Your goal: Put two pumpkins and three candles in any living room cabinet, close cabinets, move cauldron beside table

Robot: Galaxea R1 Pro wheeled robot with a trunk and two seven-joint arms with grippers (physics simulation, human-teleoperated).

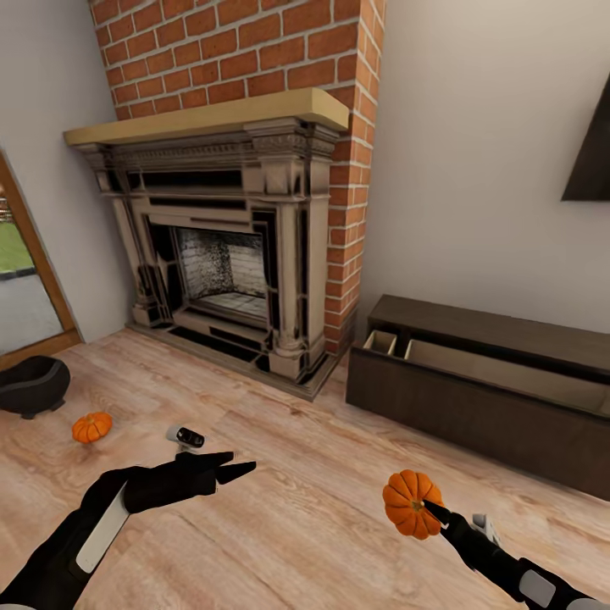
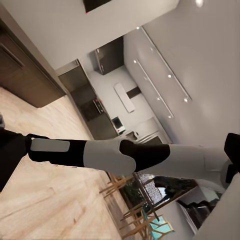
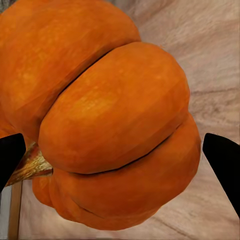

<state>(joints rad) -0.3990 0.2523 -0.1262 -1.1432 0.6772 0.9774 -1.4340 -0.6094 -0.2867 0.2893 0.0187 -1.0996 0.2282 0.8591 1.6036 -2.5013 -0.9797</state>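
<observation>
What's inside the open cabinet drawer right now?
The cabinet drawer stands open, showing pale wood walls and a divider near its left end. No items show, but its front hides the drawer floor.

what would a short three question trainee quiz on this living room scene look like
1. True or false: the right pincer holds a pumpkin.
2. Where does the other pumpkin lie? A) in the cabinet B) on the floor beside the cauldron C) on the mantel
3. Fill in: the top drawer of the cabinet is ____.

Key: 1 true. 2 B. 3 open, showing its pale inside.
</observation>
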